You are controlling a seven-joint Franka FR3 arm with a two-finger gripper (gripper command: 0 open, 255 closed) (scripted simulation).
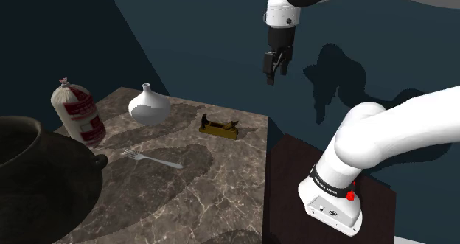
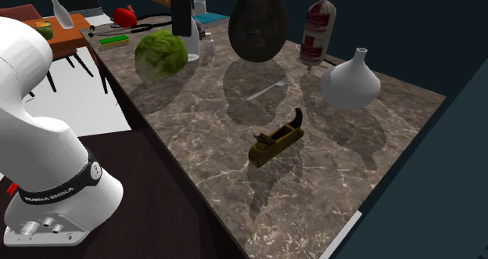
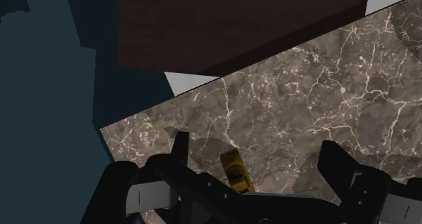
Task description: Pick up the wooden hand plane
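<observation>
Shoulder view: my gripper hangs high in the air, up and to the view's right of the hand plane, which lies on the marble table near its far edge, right of the white vase. Second exterior view: the hand plane lies flat on the marble, apart from the fork and the vase. Wrist view: my fingers stand spread apart, clasping nothing, and the hand plane shows between them on the marble beneath.
</observation>
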